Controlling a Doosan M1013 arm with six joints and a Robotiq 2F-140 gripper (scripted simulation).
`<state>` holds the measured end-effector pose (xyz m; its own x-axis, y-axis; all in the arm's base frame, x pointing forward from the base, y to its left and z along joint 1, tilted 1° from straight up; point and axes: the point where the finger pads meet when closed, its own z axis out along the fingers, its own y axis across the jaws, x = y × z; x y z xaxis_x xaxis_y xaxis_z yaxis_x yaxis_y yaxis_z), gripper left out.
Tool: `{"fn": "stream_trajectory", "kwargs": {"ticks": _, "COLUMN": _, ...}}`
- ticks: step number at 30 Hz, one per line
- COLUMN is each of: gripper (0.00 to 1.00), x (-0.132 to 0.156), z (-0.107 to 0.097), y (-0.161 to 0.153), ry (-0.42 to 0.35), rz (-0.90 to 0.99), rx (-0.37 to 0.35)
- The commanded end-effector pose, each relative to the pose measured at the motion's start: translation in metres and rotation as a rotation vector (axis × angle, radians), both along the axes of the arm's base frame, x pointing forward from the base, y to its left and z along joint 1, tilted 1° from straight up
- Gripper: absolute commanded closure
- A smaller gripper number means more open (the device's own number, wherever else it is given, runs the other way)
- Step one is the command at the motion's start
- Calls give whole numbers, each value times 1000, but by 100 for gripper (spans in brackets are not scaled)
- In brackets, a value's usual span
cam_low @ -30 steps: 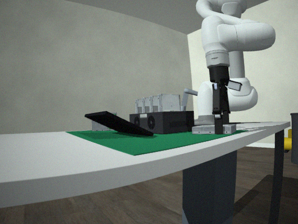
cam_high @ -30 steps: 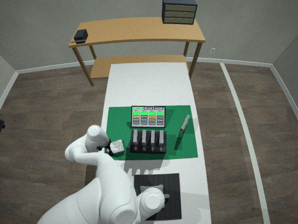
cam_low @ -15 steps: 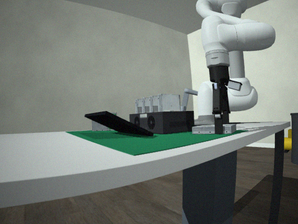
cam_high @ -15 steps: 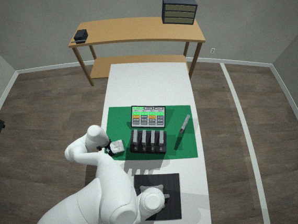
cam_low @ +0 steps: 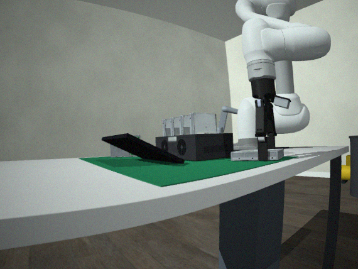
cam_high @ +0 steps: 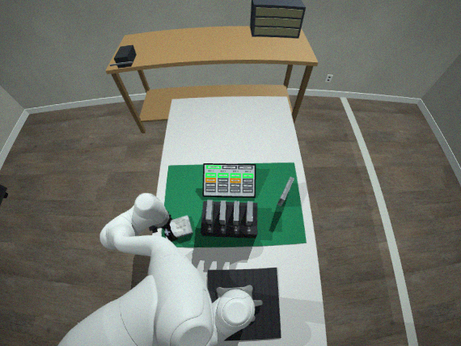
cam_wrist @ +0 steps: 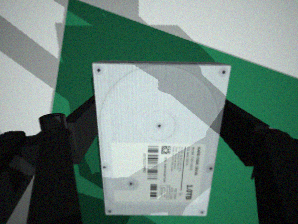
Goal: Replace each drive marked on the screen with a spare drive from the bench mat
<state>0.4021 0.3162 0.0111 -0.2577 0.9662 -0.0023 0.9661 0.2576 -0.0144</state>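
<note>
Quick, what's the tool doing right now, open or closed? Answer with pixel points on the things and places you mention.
Tool (cam_high: 173,229) (cam_low: 265,153) (cam_wrist: 157,109): closed on the flat-lying spare drive (cam_high: 183,225) (cam_low: 244,156) (cam_wrist: 145,105), fingers against its two long sides.

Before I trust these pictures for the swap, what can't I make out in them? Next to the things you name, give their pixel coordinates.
- Screen (cam_high: 229,194) wording: too small in the top view; exterior shows only its back.
- Lower ends of the four docked drives (cam_high: 236,212) (cam_low: 204,123): hidden inside the dock (cam_high: 229,232) (cam_low: 213,148).
- Flat drive's (cam_high: 181,226) (cam_low: 243,155) (cam_wrist: 160,105) underside: face down, unseen in every view.
</note>
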Motion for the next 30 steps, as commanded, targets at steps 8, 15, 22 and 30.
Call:
{"fn": "stream_trajectory", "kwargs": {"ticks": 8, "gripper": 30, "x": 0, "z": 1, "y": 0, "ry": -1, "rz": 0, "rx": 1}}
{"fn": "stream_trajectory", "kwargs": {"ticks": 15, "gripper": 90, "x": 0, "z": 1, "y": 0, "ry": -1, "rz": 0, "rx": 1}}
{"fn": "stream_trajectory", "kwargs": {"ticks": 22, "gripper": 90, "x": 0, "z": 1, "y": 0, "ry": -1, "rz": 0, "rx": 1}}
{"fn": "stream_trajectory", "kwargs": {"ticks": 30, "gripper": 90, "x": 0, "z": 2, "y": 0, "ry": -1, "rz": 0, "rx": 1}}
